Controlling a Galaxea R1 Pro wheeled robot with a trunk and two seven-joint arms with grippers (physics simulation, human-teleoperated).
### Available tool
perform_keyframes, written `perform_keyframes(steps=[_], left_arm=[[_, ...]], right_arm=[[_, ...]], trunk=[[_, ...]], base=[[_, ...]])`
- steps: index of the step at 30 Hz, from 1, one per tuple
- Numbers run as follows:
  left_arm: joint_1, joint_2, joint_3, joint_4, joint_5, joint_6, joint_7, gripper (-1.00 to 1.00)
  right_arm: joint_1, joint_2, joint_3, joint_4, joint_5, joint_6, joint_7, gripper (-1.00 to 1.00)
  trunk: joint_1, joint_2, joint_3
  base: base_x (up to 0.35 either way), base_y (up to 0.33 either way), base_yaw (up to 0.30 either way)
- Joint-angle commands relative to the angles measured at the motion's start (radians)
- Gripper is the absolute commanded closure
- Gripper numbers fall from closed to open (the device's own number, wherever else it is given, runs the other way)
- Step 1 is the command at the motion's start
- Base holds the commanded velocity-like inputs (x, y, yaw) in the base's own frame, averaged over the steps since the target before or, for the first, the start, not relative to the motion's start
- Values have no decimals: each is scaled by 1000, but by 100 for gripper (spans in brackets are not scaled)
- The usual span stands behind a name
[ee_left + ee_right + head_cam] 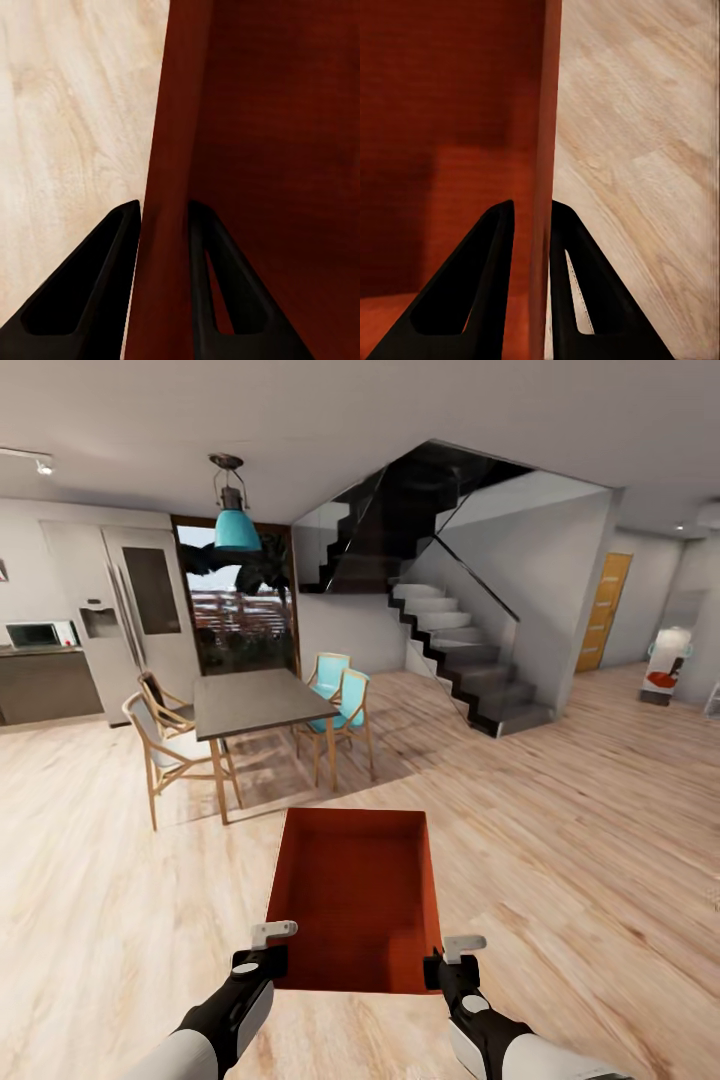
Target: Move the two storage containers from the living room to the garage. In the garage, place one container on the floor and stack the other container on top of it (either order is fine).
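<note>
Left tool, right tool each pinch opposite walls of storage container, arms outstretched forward.

We see open wood-plank floor ahead and to our right. The dining table with its chairs blocks the left, and the staircase stands further ahead.

Matt orange-red container, wood-plank floor

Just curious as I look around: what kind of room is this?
Likely an open-plan home: a dining table with chairs, a fridge by a kitchen counter, and a staircase on wood-plank flooring.
</note>
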Motion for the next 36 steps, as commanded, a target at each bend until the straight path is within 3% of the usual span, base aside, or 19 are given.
perform_keyframes(steps=[1,31,36], left_arm=[[0,-1,13,-1,4,7,5,100],[0,-1,13,-1,4,7,5,100],[0,-1,13,-1,4,7,5,100]], right_arm=[[-1,0,-20,-1,-12,-7,-9,100],[-1,0,-20,-1,-12,-7,-8,100],[-1,-1,-21,-1,-12,-7,-8,100]], trunk=[[0,-1,-1],[0,-1,-1],[0,-1,-1]], base=[[0,0,-283],[0,0,-283],[32,0,-124]])
